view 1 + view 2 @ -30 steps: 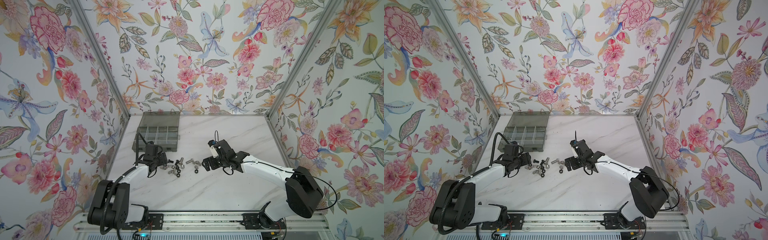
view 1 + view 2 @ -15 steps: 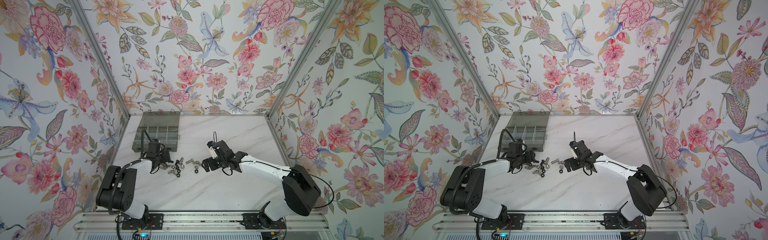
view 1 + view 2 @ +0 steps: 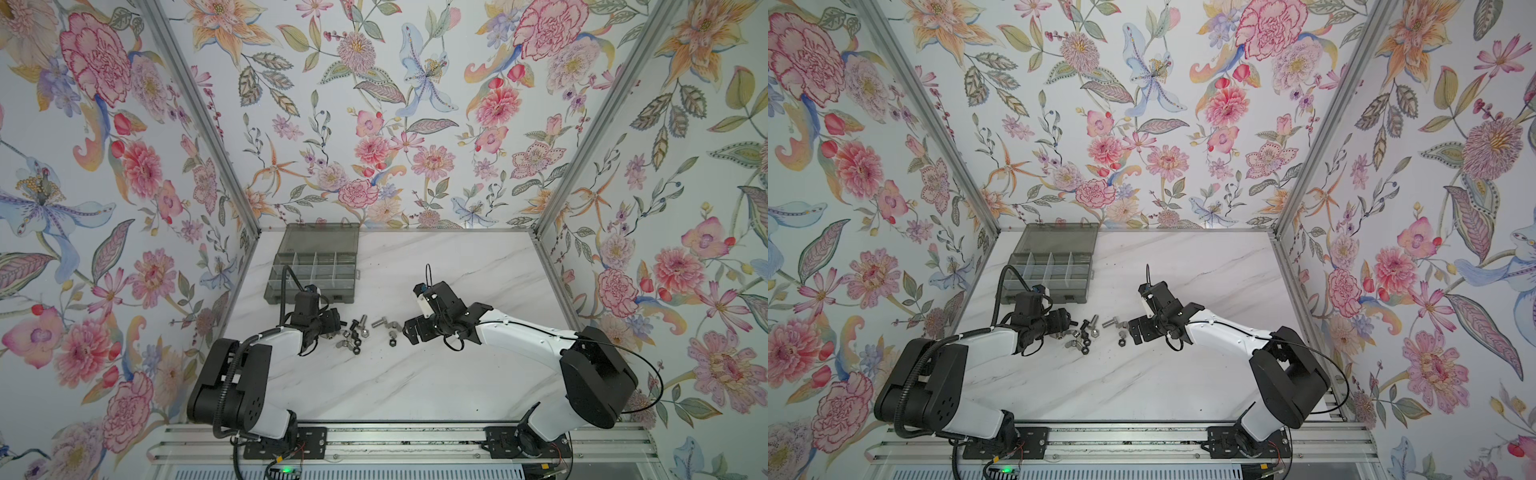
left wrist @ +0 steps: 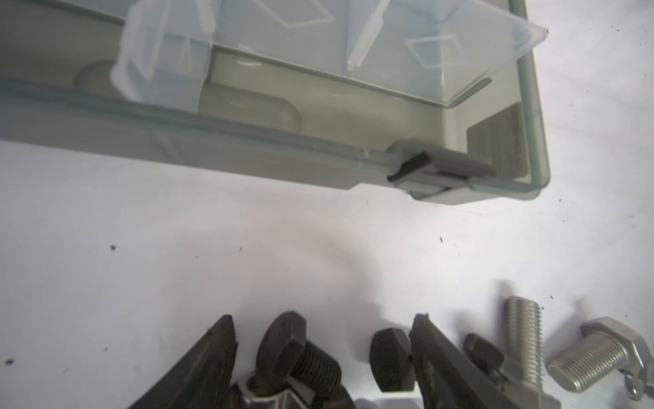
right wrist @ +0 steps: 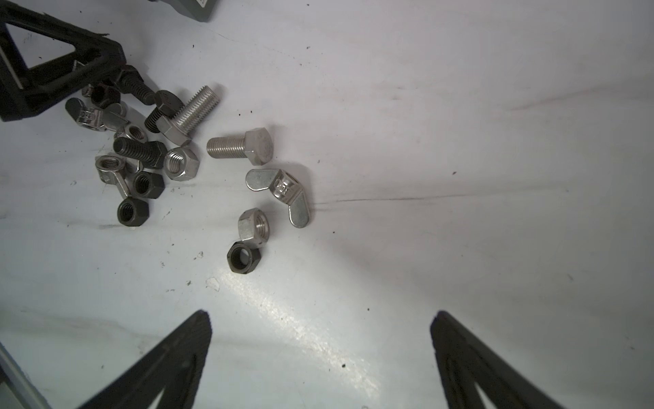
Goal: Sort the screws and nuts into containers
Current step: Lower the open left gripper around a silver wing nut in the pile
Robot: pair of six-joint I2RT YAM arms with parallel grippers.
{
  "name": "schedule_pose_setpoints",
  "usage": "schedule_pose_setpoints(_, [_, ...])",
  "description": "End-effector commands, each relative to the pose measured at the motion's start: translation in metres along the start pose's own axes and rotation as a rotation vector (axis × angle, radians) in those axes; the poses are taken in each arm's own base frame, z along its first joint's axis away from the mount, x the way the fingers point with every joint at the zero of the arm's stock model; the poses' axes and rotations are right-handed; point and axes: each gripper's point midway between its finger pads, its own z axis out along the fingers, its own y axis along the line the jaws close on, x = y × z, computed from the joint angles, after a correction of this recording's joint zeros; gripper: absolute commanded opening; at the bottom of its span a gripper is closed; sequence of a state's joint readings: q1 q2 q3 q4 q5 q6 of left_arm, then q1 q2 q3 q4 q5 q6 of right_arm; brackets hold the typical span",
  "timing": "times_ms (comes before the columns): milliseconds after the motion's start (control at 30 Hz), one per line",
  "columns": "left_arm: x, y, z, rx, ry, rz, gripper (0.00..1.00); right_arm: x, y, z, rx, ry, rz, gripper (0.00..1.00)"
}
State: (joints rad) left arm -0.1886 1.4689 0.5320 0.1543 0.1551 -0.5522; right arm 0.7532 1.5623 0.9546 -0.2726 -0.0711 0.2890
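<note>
We spread the left gripper (image 4: 323, 318) around a black screw (image 4: 300, 357) (ready to pinch); the right gripper (image 5: 320, 325) hangs released.

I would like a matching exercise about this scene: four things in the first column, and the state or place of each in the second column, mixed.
1. left gripper
2. right gripper
3. organiser box
4. wing nut

A. lid open
B. open, nothing in it
C. on the table by a silver hex nut
D. open, around a black screw

Pairs: 1-D; 2-B; 3-A; 4-C
</note>
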Motion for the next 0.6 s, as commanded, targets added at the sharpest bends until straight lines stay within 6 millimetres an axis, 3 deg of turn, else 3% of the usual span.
schedule_pose_setpoints(0, [0.021,-0.007,-0.010,0.028,0.045,-0.014,0.79,-0.006,0.005,0.000,-0.007,-0.007,-0.005,0.99])
schedule_pose_setpoints(367, [0.036,-0.029,-0.033,0.121,0.058,-0.014,0.80,-0.005,0.009,0.003,-0.016,0.000,-0.011,0.99])
schedule_pose_setpoints(567, [0.037,-0.013,-0.043,0.036,0.039,0.019,0.81,-0.006,0.012,0.004,-0.021,0.000,-0.018,0.99])
